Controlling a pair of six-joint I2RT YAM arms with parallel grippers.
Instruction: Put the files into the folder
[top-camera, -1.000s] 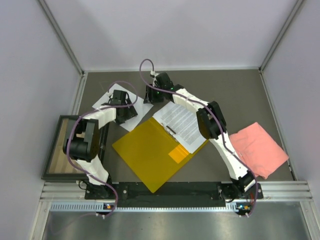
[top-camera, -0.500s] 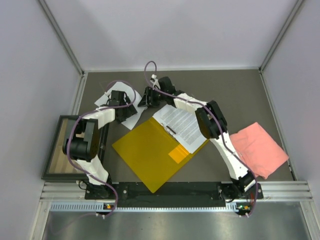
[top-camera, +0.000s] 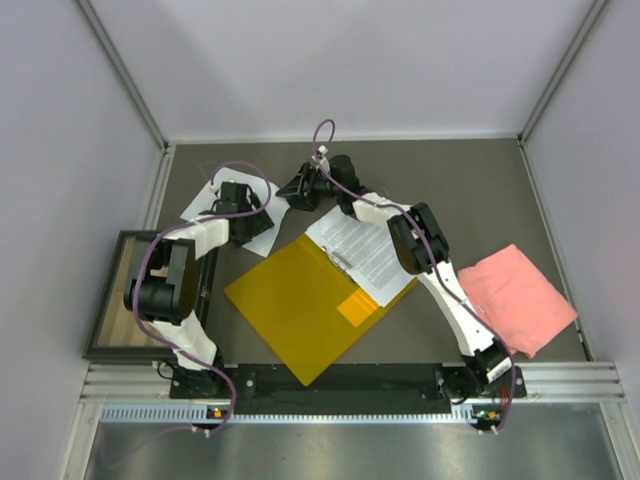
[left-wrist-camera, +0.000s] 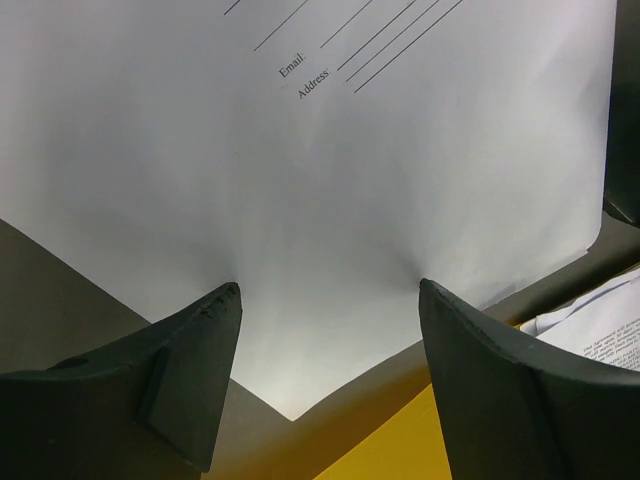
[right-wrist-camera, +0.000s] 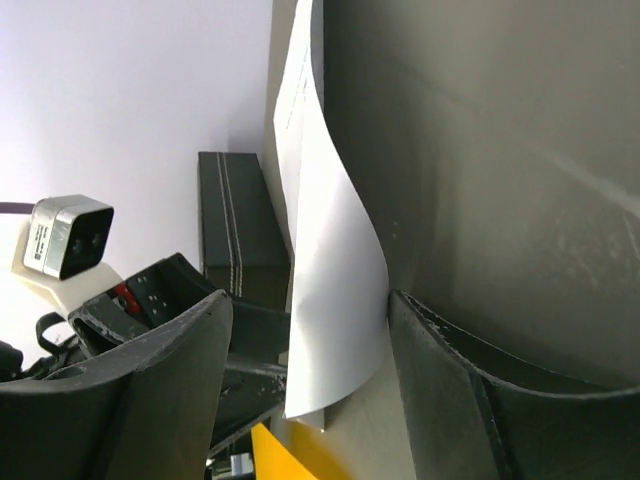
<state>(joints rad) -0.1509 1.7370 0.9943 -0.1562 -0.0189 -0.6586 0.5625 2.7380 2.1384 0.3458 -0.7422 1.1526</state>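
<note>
The orange-yellow folder (top-camera: 300, 305) lies open mid-table, with printed files (top-camera: 362, 248) resting on its right half by the metal clip. More loose files (top-camera: 205, 200) lie at the back left. My left gripper (top-camera: 255, 222) is open, both fingertips pressing down on a white sheet (left-wrist-camera: 350, 180) whose corner points at the folder (left-wrist-camera: 400, 450). My right gripper (top-camera: 292, 192) is open, turned sideways just right of the left one. A curled, lifted sheet edge (right-wrist-camera: 335, 270) stands between its jaws and touches only the right finger (right-wrist-camera: 450, 370).
A pink cloth (top-camera: 515, 300) lies at the right. A black-framed tray (top-camera: 125, 295) sits at the left edge beside the left arm. Both grippers are close together at the back. White walls enclose the table; a metal rail (top-camera: 350, 380) runs along the front.
The right wrist has rolled over and its jaws have opened wider around the lifted sheet edge. The loose sheets at the back left have shifted slightly. The left gripper has held still.
</note>
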